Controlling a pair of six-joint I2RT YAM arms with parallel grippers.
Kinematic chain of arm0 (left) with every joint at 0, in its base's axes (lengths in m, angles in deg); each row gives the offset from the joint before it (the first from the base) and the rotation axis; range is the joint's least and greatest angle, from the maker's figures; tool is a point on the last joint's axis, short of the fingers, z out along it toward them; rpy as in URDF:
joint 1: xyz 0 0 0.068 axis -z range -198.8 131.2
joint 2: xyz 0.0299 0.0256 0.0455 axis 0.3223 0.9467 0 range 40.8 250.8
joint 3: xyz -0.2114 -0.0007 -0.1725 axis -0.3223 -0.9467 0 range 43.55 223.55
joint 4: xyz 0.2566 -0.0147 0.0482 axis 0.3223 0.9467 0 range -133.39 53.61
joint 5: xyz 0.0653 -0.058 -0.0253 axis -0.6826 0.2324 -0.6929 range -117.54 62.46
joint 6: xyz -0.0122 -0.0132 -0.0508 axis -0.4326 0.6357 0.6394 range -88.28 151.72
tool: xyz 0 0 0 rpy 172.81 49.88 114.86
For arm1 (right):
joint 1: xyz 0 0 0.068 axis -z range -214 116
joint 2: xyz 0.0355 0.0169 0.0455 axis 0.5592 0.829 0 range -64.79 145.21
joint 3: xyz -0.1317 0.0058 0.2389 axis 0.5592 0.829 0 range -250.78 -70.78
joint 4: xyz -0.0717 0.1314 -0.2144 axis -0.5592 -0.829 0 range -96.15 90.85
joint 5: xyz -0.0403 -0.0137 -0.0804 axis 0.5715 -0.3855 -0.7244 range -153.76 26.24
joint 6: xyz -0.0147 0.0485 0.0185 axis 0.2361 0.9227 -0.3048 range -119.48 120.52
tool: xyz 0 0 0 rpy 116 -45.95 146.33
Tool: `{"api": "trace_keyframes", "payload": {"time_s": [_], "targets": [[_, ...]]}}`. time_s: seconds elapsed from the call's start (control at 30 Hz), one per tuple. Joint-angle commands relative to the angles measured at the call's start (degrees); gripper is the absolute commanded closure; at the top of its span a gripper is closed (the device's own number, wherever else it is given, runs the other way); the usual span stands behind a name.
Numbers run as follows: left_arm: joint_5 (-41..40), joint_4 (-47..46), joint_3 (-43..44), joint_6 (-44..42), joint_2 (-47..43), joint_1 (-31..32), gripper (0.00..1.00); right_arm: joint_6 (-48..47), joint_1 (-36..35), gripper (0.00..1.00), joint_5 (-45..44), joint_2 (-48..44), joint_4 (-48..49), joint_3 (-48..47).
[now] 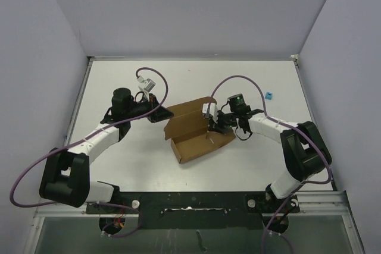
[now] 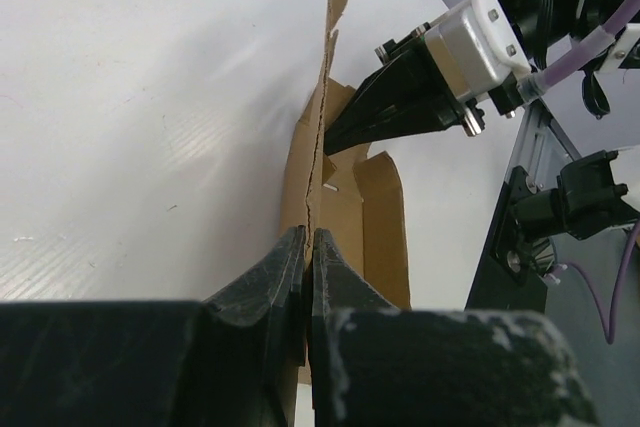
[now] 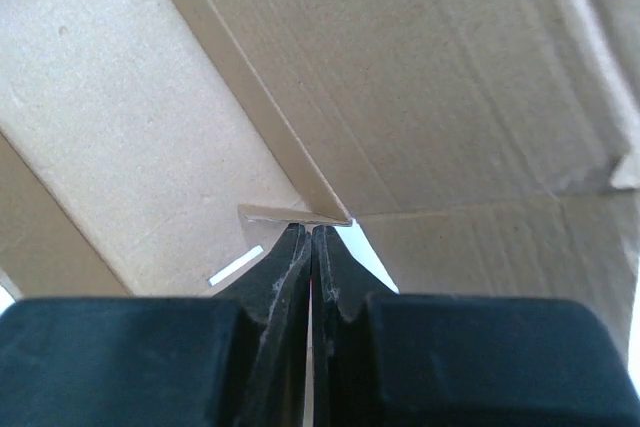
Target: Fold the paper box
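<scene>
Pale lavender walls (image 1: pixel 190 10) are closing in a white table (image 1: pixel 119 165), and both arms are reaching inward from its near edge. The left arm (image 1: pixel 101 138) is angling up and to the right with its elbow low at the table's left. The right arm (image 1: pixel 268 126) is bending back from its base and stretching left.

The paper box (image 1: pixel 196 132) is lying mid-table between them, half formed, with one long wall raised and a flap opening toward the far side. The left gripper (image 1: pixel 159 115) is meeting the box at its far left corner. The right gripper (image 1: pixel 212 124) is pushing into the box from its right side.

The overhead view is hiding both sets of fingertips. The left wrist camera is showing its fingers (image 2: pixel 285 277) clamped on the thin edge of an upright cardboard panel, with the right gripper entering the box from beyond it. The right wrist camera is looking into the brown interior. Its fingers (image 3: pixel 285 267) are pressed together and appear to be nipping a small folded corner of cardboard at their tips, though the contact is hard to make out.

A tiny blue cube (image 1: pixel 269 95) is sitting well apart, beyond the right arm.
</scene>
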Motion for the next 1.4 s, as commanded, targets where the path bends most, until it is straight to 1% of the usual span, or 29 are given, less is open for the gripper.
{"api": "trace_keyframes", "payload": {"time_s": [0.0, 0.1, 0.23, 0.47, 0.6, 0.73, 0.87, 1.03, 1.13, 1.23, 1.37], "targets": [[-1.0, 1.2, 2.1, -2.1, 1.0, -0.2, 1.00, 1.1, -1.4, 1.00, -3.4, 1.7, 1.2, -3.2], [-2.0, 3.4, 2.6, -3.2, 1.6, -0.2, 1.00, 1.1, -2.0, 1.00, -4.5, 3.7, -0.4, -5.1], [-4.0, 6.2, 3.1, -4.5, 2.0, -0.3, 1.00, 0.0, -2.5, 1.00, -5.2, 3.4, -1.1, -5.5], [-4.4, 8.2, 3.7, -5.2, 3.5, 0.1, 1.00, -0.9, -3.7, 1.00, -7.4, 4.2, -0.9, -6.7], [-5.5, 8.8, 3.7, -5.6, 2.9, 0.2, 1.00, 1.4, -3.4, 0.93, -7.7, 4.8, -0.2, -7.4], [-4.1, 4.1, 2.2, -3.9, 1.4, 0.2, 1.00, 5.3, -0.5, 0.92, -3.9, 4.1, -0.3, -8.1], [-2.8, -0.6, 0.3, -2.7, -0.4, 0.2, 1.00, 10.7, 5.8, 0.87, 5.5, 1.4, 1.1, -6.6], [-1.1, -5.0, -0.8, -1.7, -1.1, 0.2, 1.00, 13.1, 11.5, 0.83, 14.4, 0.4, 2.8, -4.2], [-0.6, -6.7, -1.5, -1.5, -1.8, 0.2, 1.00, 14.3, 13.8, 0.81, 16.7, 0.6, 3.2, -3.5], [0.1, -9.2, -2.5, -1.4, -2.7, 0.2, 1.00, 16.0, 15.9, 0.78, 17.1, 0.6, 3.8, -3.2], [2.0, -13.3, -3.7, -1.3, -4.0, 0.3, 1.00, 16.6, 17.9, 0.73, 17.3, 0.5, 4.3, -2.7]]}}
